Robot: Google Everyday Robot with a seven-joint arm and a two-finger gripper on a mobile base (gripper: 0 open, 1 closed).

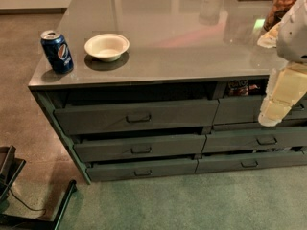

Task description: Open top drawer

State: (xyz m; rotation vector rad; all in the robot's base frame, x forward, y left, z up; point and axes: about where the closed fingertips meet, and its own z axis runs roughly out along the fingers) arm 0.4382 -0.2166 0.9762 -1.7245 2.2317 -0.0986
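Observation:
The top drawer (139, 115) is the wide dark grey-green front at the upper left of the cabinet, the tallest of the fronts. Its small loop handle (138, 118) sits at its centre, and a dark gap shows above the front. My gripper (272, 113) hangs at the right edge of the view on a white and pale yellow arm. It is in front of the upper right drawer front (238, 110), far to the right of the top drawer's handle and about level with it. It touches nothing that I can see.
A blue Pepsi can (56, 51) and a white bowl (107, 47) stand on the glossy countertop (172, 37). A jar (282, 3) stands at the back right. Shallower drawers (140, 147) lie below. A black frame (29, 210) is on the floor at lower left.

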